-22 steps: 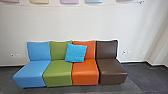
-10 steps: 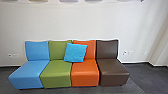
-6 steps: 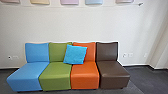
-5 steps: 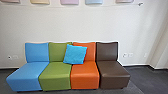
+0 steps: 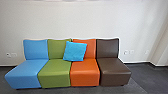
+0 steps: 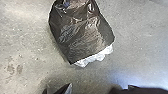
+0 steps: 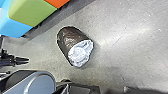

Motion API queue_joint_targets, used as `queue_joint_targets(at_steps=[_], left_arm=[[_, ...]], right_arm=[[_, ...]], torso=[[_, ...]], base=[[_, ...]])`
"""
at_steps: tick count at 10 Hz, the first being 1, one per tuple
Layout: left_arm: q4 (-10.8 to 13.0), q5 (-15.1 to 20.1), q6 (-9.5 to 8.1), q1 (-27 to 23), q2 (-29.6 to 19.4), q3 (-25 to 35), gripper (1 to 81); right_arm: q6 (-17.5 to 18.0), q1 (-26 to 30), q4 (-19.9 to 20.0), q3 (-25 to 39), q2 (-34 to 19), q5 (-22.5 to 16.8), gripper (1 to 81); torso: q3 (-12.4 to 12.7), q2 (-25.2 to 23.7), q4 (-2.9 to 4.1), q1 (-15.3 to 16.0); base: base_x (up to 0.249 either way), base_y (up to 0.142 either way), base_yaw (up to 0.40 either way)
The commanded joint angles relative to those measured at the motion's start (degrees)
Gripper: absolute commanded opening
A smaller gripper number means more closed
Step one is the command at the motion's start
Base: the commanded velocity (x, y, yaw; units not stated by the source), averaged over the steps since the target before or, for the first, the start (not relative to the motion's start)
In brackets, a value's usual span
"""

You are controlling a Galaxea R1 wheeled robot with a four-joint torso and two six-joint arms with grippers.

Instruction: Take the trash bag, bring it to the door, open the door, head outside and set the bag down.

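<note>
Cushion (image 5: 75, 51) on seats (image 5: 55, 71), head view; trash bag (image 6: 83, 30) on floor (image 6: 22, 47), wrist views; fingers (image 7: 22, 60) wide or narrow, cannot tell.

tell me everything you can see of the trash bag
The bag is dark, shiny and creased like thin plastic, with crumpled white material showing at one end. It rests on the grey floor, near the green seat; whether it lies or stands is unclear. Only the floor seems to touch it.
</note>
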Motion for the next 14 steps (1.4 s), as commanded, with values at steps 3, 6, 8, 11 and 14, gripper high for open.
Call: queue_joint_targets(at_steps=[3,6,8,11,14], left_arm=[[-1.9,3.9,-0.3,-7.1,-0.6,0.2,81.1],[-2.7,4.0,-0.3,-8.1,-0.5,0.3,81.1],[-3.3,6.4,-0.3,-9.2,0.0,0.2,81.1],[-4.1,6.5,-0.48,-11.0,0.4,0.2,81.1],[-4.1,7.4,-0.56,-12.1,0.5,0.1,81.1]], right_arm=[[6.9,17.2,0.5,3.6,-5.6,-17.9,81.1],[9.9,22.9,0.6,4.4,-6.0,-25.5,81.1],[11.4,26.5,2.7,4.6,-6.5,-29.4,81.1],[11.4,30.2,6.0,5.6,-7.5,-32.0,81.1],[11.4,30.7,6.4,5.8,-7.8,-32.4,81.1]], torso=[[-0.4,-9.1,0.0,5.7],[-0.4,-15.4,0.0,9.7],[-0.4,-24.9,0.0,15.8],[-0.4,-25.8,0.0,16.2],[-7.3,-31.2,0.0,19.5]], base=[[0.0,0.0,0.0],[0.0,0.0,0.0],[0.0,0.0,0.0],[0.0,0.0,0.0],[0.0,0.0,0.0]])
